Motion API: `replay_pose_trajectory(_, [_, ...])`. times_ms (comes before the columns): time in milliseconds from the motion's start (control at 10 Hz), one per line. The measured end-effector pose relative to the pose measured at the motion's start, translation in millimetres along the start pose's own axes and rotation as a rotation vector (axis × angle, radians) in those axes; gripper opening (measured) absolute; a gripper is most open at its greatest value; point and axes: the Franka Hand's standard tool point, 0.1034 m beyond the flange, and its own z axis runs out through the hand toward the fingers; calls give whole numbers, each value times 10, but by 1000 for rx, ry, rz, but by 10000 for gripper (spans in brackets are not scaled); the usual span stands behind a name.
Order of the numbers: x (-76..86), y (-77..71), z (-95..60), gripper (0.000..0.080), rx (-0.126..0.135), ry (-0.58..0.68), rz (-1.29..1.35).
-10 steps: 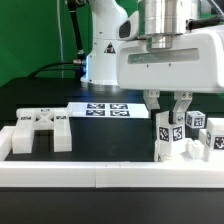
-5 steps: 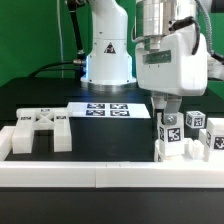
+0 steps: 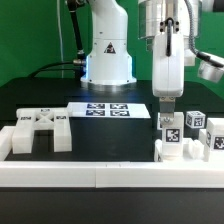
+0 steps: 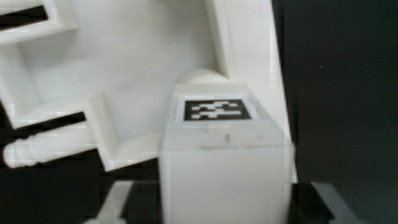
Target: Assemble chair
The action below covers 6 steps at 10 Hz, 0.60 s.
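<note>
Exterior view: the gripper (image 3: pixel 166 106), seen edge-on, hangs directly over an upright tagged chair post (image 3: pixel 168 136) on a white chair part, towards the exterior view's right, just behind the white border rail (image 3: pixel 90 176). Small tagged blocks (image 3: pixel 192 121) stand beside the post, and a flat slotted chair part (image 3: pixel 38 130) lies well apart, near the marker board (image 3: pixel 108 109).

Wrist view: the post (image 4: pixel 222 150) fills the gap between the fingers (image 4: pixel 317 200), which clamp it.

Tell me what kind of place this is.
Probably a robotics lab bench: a robot arm stands at a black table, with a marker board and white chair parts carrying marker tags.
</note>
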Motion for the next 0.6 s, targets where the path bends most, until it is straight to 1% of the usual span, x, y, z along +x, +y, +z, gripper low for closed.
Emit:
replay_pose_trajectory(100, [0, 4, 6, 366, -1, 0, -27])
replay_pose_trajectory(200, [-4, 9, 8, 502, -5, 1, -51])
replay_pose_trajectory(300, [-22, 19, 6, 502, -18, -2, -164])
replay_pose_trajectory(400, [-35, 24, 7, 622, -21, -5, -271])
replay_pose_trajectory(500, [-43, 37, 17, 642, -26, -7, -358])
replay_pose_trajectory(600, [-45, 42, 27, 642, -28, -8, -475])
